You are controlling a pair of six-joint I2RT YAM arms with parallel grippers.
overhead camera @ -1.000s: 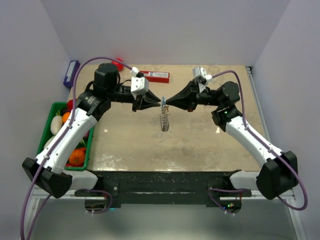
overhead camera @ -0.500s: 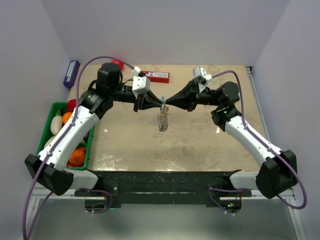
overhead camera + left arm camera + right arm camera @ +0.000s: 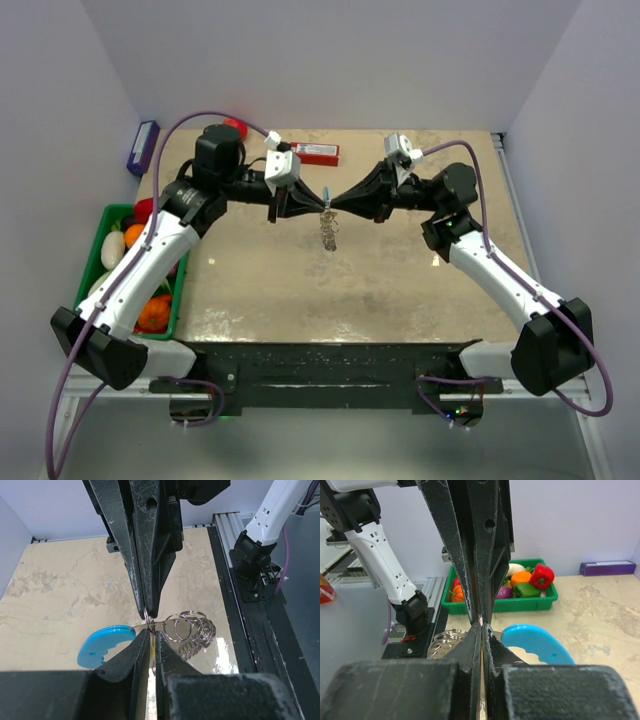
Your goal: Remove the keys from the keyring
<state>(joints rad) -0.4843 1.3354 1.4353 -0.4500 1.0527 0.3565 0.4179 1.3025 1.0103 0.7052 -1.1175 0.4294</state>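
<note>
keyring [image 3: 327, 230] is held above the middle of the tabletop [image 3: 400, 285], gripped by the closed right tool [image 3: 336, 205] and the narrowly pinched left tool [image 3: 319, 205]; with uneven pulling it could be dropped.

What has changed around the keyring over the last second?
The left gripper barely moved, its tips already beside the right gripper, its jaws narrowing onto the top of the keyring. Its dangling end now hangs slightly higher. Unchanged: the right gripper stays shut on the keyring, above the table; red box and green tray untouched.
</note>
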